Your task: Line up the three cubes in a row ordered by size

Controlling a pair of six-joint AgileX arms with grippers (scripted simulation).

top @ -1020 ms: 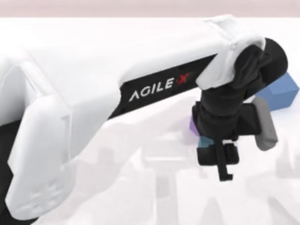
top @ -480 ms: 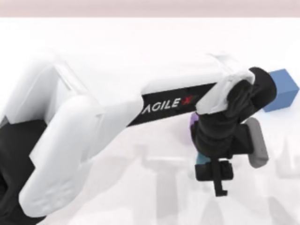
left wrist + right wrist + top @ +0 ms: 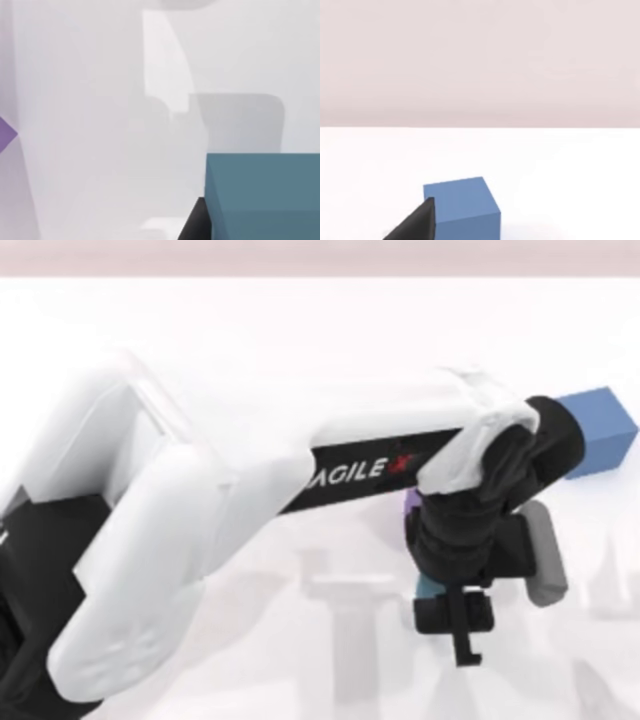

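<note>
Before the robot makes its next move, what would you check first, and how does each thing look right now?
1. Left gripper over the teal cube: ok.
2. Firm hold on the teal cube: cannot tell.
3. Purple cube located: ok, though the left arm partly hides it.
4. Blue cube standing free at the table's right: ok.
5. Three cubes in one row by size: not ok, blue stands apart.
6. Right gripper clear of the blue cube: cannot tell.
</note>
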